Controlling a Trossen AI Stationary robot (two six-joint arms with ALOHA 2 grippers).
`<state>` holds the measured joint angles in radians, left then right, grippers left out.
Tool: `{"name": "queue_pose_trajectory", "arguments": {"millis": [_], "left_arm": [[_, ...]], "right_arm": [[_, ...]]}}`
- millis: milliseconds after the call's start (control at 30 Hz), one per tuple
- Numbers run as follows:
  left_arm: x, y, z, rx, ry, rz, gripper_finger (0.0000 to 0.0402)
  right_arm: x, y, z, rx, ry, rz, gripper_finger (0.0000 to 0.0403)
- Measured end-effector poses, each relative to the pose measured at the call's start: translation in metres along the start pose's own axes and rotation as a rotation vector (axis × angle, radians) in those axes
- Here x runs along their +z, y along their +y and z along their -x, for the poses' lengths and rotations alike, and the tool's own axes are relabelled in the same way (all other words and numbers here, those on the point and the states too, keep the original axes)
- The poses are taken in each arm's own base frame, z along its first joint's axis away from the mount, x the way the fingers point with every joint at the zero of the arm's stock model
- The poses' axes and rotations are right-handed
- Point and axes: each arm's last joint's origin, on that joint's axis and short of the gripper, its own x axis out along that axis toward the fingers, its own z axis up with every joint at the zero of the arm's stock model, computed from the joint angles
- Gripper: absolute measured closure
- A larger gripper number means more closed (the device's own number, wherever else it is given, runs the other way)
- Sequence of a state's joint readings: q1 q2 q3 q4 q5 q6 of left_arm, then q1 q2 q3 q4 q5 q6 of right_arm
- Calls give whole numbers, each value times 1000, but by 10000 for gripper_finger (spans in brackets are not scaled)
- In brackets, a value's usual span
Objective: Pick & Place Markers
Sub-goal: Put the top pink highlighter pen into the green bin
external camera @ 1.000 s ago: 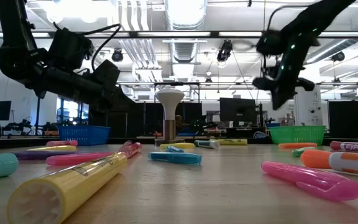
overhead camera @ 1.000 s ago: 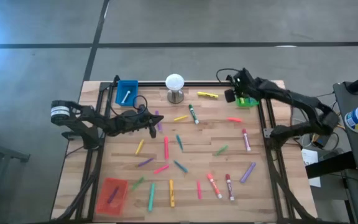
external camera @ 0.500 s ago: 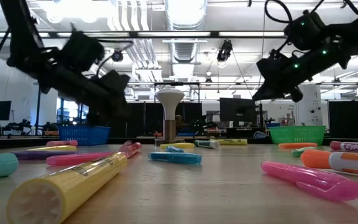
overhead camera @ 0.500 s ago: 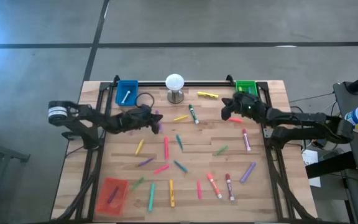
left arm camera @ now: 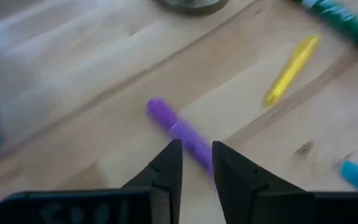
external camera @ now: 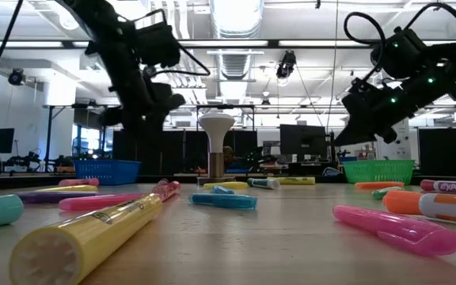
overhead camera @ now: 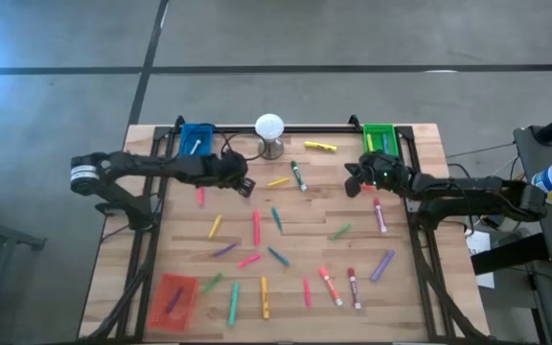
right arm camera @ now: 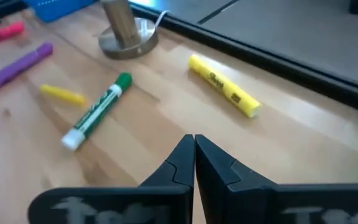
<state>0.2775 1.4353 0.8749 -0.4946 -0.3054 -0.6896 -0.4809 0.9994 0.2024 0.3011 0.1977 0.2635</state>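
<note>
— Where is your target?

— The purple marker lies flat on the wooden surface, upper left of centre in the high view, near the metal stand. My left jaws hover just above it, slightly parted, empty.

— And the other arm?

— My right jaws are pressed together, holding nothing, at the frame's right, near the green tray.

— How would you grip well?

— I'd widen, straddle the barrel crosswise, descend squarely, then close.
</note>
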Motion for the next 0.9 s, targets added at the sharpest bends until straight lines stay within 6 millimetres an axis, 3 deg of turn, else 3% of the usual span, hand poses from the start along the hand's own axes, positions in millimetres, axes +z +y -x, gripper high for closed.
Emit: {"name": "queue_pose_trajectory", "arguments": {"millis": [167,467,700,900], "left_arm": [[-9,10,9,84,134,98,319],[-39,42,21,138,168,296,319],[-64,78,13,213,148,440,319],[-74,90,0,179,120,473,319]], "right_arm": [[-14,-1,2,13,15,19,394],[-18,-2,3,39,1,22,394],[-18,-2,3,41,0,29,394],[-17,-1,3,44,-9,27,394]]}}
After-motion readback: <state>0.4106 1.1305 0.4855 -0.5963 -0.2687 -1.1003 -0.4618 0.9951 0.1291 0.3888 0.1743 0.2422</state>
